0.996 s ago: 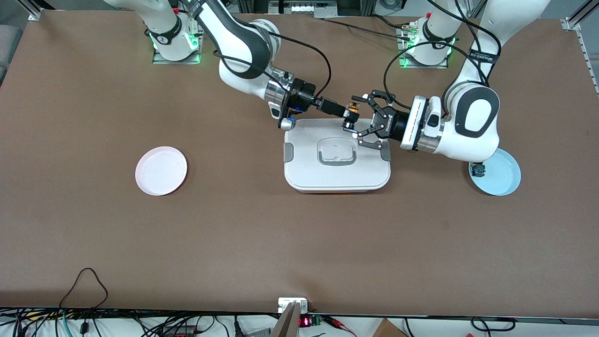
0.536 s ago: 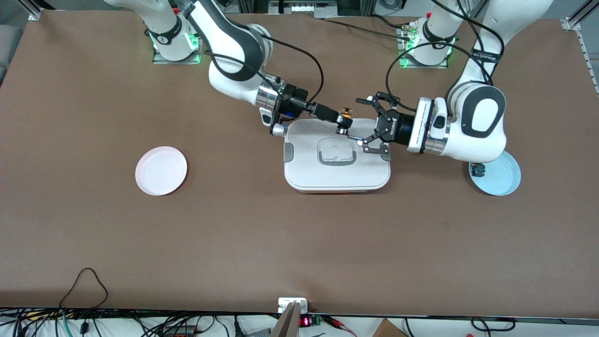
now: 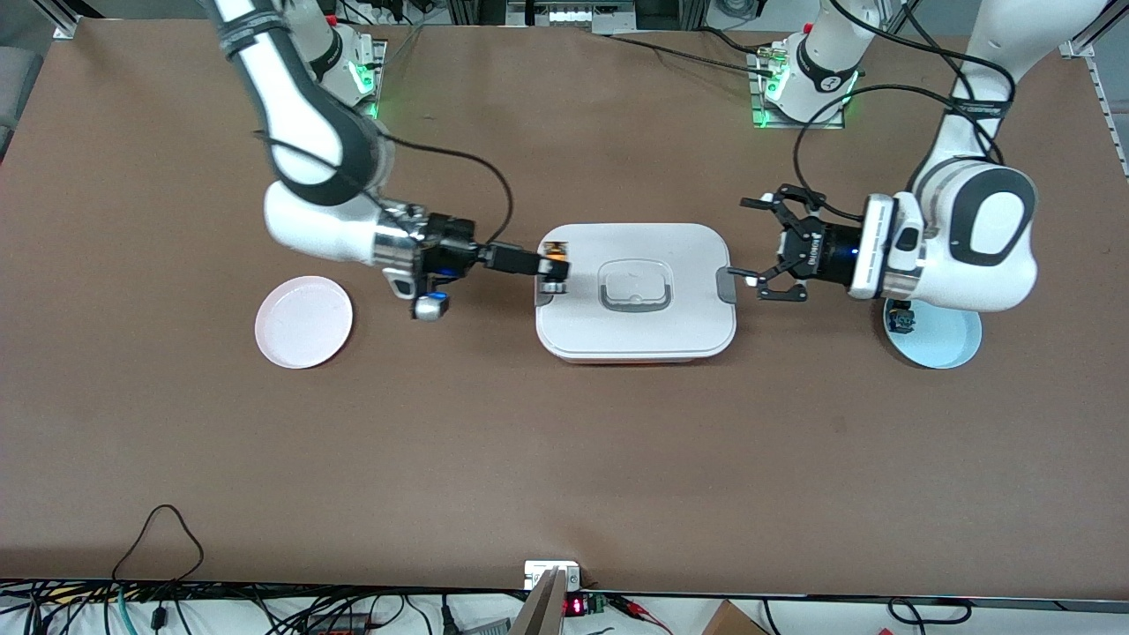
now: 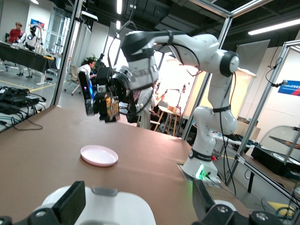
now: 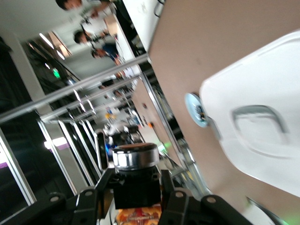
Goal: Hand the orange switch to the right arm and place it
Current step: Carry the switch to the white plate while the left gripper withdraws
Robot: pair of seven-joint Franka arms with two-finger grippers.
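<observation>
Across the brown table [image 3: 564, 459], the two white arms have drawn apart since a second ago, when their grippers met over the white rectangular lidded container [image 3: 635, 291]. That parting means, by my reading, the handover is done and only the placing remains.

Next in size, the round pale pink plate [image 3: 303, 321] lies toward the right arm's end of the table, and the round light blue plate [image 3: 945, 339] toward the left arm's end, partly covered by the left arm.

The left gripper [image 3: 760, 265] has pulled back to just off the container's edge, its fingers spread wide and holding nothing. The right gripper [image 3: 554, 272] has swung to the container's edge nearest the pink plate, clamped on the orange switch [image 3: 556, 250], a tiny black part with an orange top.

Hard to make out: the switch is a small orange glint between black fingers. A tiny dark component [image 3: 900, 319] on the blue plate is half hidden under the left arm.
</observation>
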